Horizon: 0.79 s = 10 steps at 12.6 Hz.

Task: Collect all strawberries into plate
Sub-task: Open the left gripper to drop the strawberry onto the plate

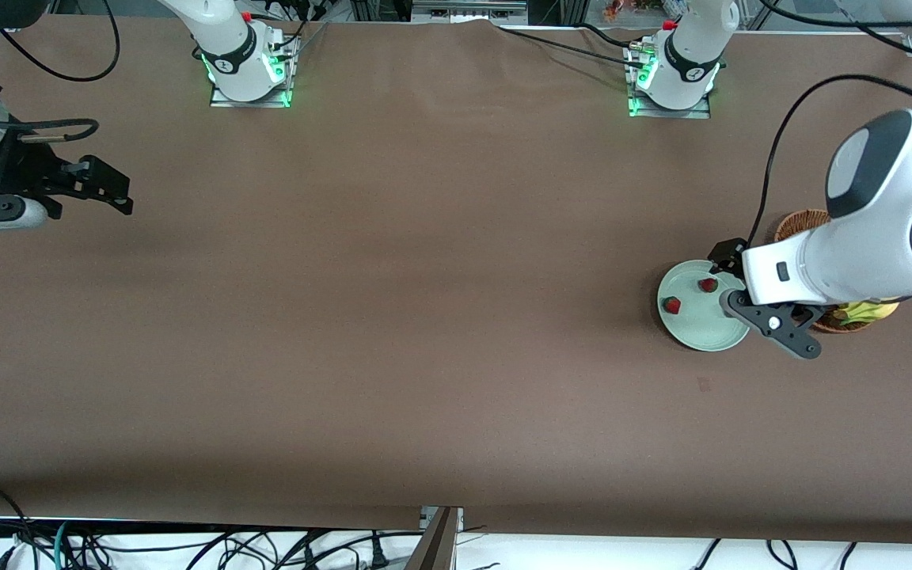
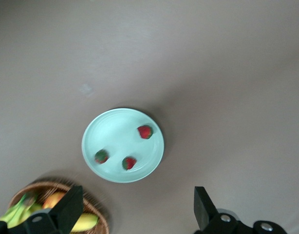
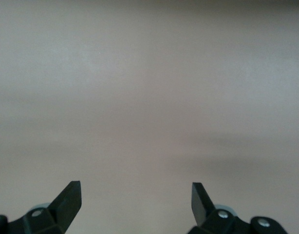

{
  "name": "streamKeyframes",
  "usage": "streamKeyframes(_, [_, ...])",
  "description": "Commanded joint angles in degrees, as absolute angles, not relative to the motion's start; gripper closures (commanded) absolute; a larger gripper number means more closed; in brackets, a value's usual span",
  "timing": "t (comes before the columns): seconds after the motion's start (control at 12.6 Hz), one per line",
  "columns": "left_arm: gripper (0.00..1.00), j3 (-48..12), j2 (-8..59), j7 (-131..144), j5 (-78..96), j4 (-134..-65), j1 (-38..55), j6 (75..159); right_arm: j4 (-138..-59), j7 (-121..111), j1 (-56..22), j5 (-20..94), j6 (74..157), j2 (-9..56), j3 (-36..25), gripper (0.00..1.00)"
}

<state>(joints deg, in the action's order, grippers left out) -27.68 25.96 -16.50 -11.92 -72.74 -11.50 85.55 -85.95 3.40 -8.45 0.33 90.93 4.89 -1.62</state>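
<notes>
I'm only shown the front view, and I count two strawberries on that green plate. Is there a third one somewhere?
Observer: Yes. The left wrist view shows three strawberries on the plate; the left arm hides one from you.
Operator: Is the left gripper holding anything?
Observer: No, the left gripper is open and empty above the plate.
Operator: What's in that basket?
Observer: The basket holds bananas and other fruit.

- Your left gripper (image 2: 135, 214) hangs in the air at the left arm's end of the table, fingers spread wide.
- Your right gripper (image 3: 136, 204) waits at the right arm's end, fingers apart.
</notes>
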Motion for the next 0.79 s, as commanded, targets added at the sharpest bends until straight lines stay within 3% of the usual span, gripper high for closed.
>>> streamKeyframes(0.0, [0.00, -9.91, 16.56, -13.11, -1.28, -76.62, -2.57, 85.69, -84.99, 5.45, -9.23, -0.88, 90.00, 4.92, -1.50, 0.00])
streamKeyframes(0.16, [0.00, -1.18, 7.69, -12.31, 0.17, -87.04, 0.77, 90.41, -85.08, 5.45, -9.14, -0.97, 90.17, 5.10, -1.58, 0.00])
streamKeyframes(0.32, [0.00, 1.40, -1.19, -6.19, 0.26, -99.78, 1.58, 97.87, -85.08, 5.45, -9.05, -0.97, 90.00, 5.19, -1.67, 0.00])
streamKeyframes(0.4, [0.00, 1.41, -3.32, -4.06, 0.00, -102.37, 1.58, 100.00, -85.08, 5.45, -9.14, -0.97, 89.91, 5.27, -1.67, 0.00])
streamKeyframes(0.71, [0.00, 1.41, -2.81, -4.13, -0.44, -101.95, 1.58, 99.93, -85.08, 5.45, -9.32, -0.88, 89.91, 5.19, -1.58, 0.00])
